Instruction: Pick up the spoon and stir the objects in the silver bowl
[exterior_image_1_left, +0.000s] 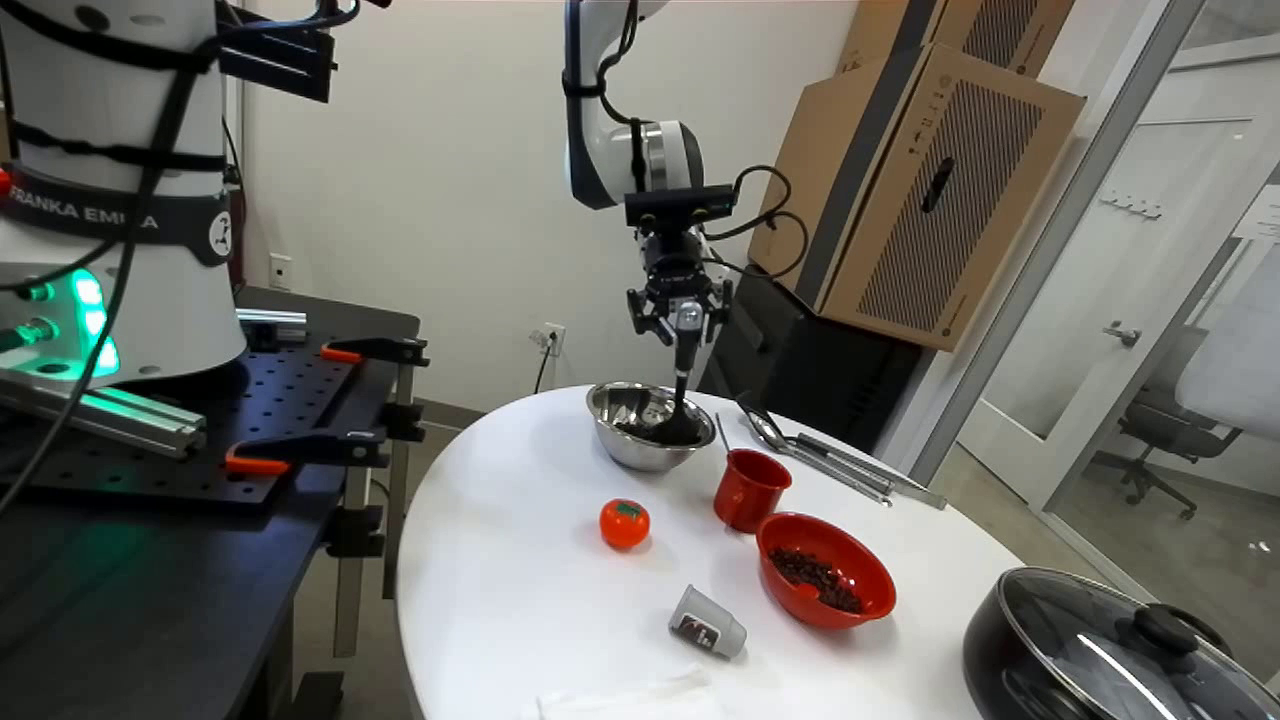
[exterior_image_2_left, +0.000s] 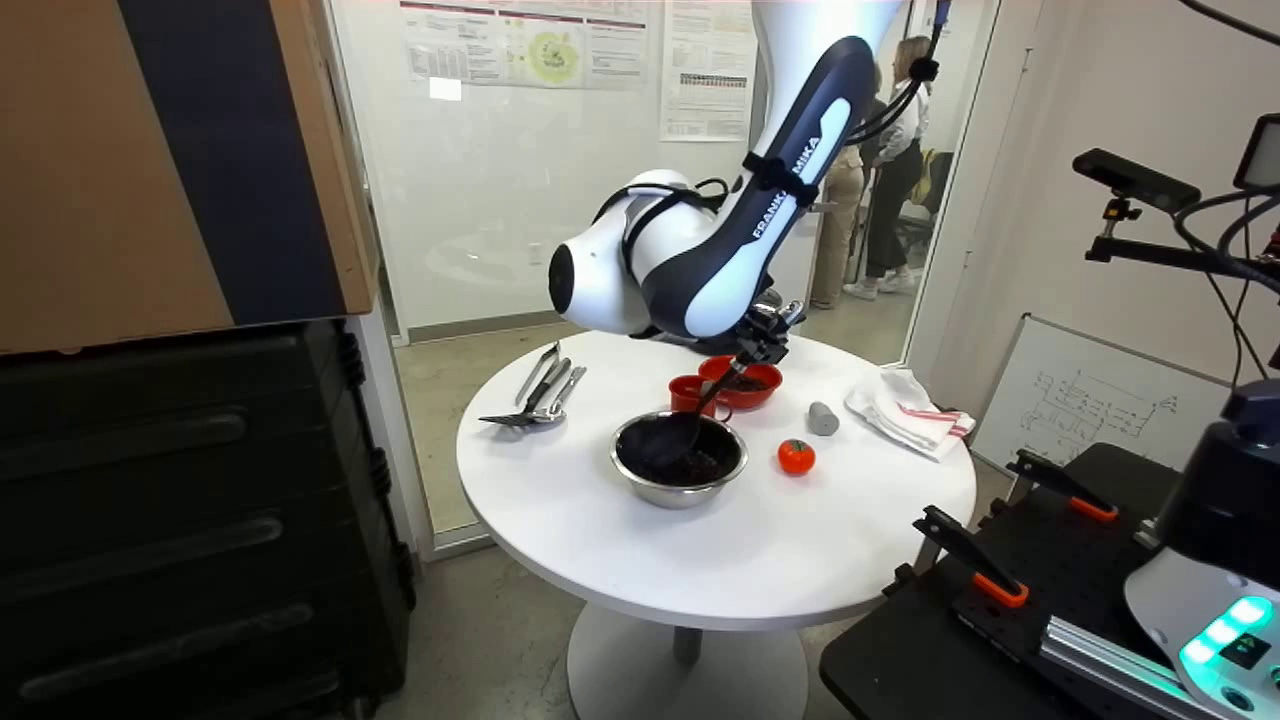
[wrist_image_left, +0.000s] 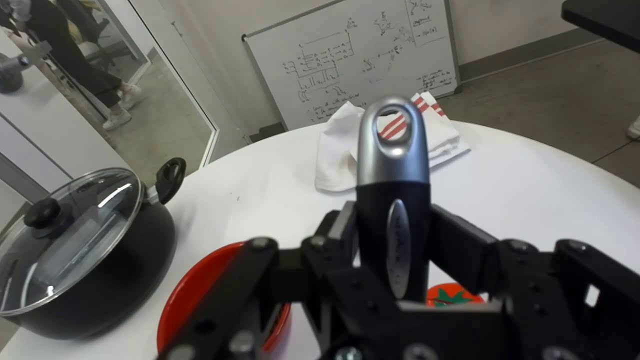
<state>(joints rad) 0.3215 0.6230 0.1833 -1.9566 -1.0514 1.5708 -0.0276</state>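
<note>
Your spoon (wrist_image_left: 394, 192) is held handle-up and tilted, its broad black head down inside the silver bowl (exterior_image_1_left: 640, 457). The handle is black with an inlaid silvery oval and ends in a metallic grey tip pierced by an oval hole. The bowl is round, of shiny metal, with a reflective rim; in an exterior view you see it upright on the surface (exterior_image_1_left: 540, 600), toward the far edge. Dark contents (exterior_image_2_left: 706, 468) lie inside it beside the spoon head; you cannot distinguish individual pieces.

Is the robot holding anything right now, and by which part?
The spoon: the end effector grips it by its black handle, just below the silvery holed end.
</note>
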